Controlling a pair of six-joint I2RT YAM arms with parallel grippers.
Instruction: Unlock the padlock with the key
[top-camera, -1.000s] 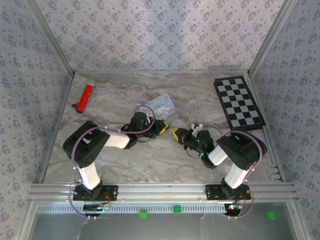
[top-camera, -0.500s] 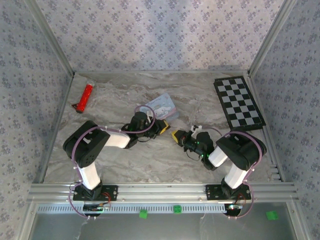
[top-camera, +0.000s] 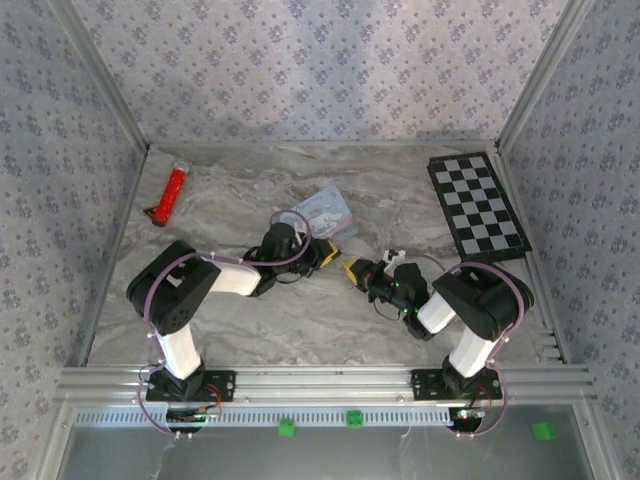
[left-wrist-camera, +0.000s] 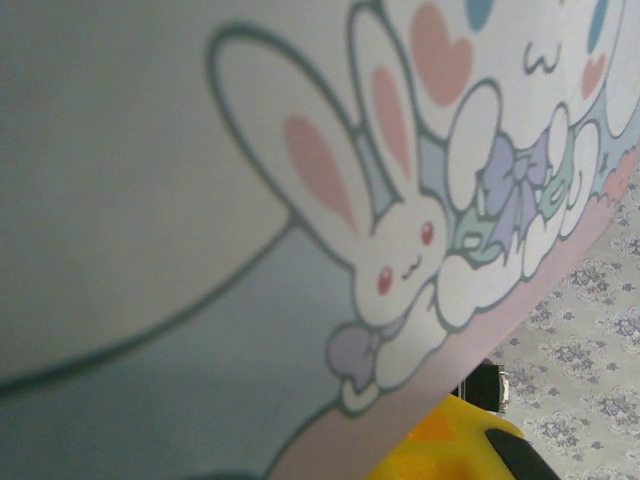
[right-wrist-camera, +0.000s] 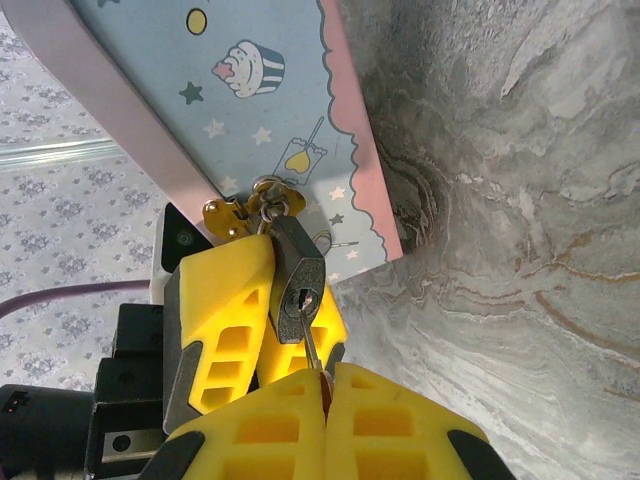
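Gripping: left tool clamped on one padlock | right tool closed on one key | one tin

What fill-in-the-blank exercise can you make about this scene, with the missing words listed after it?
1. The right gripper is shut on the ____.
2. Its tip enters the keyhole of the ____.
3. The left gripper clamps this lock, which hangs on the latch of the pastel blue ____.
4. The stick-like tool lying far left is ____.
Missing words: key; padlock; tin; red.
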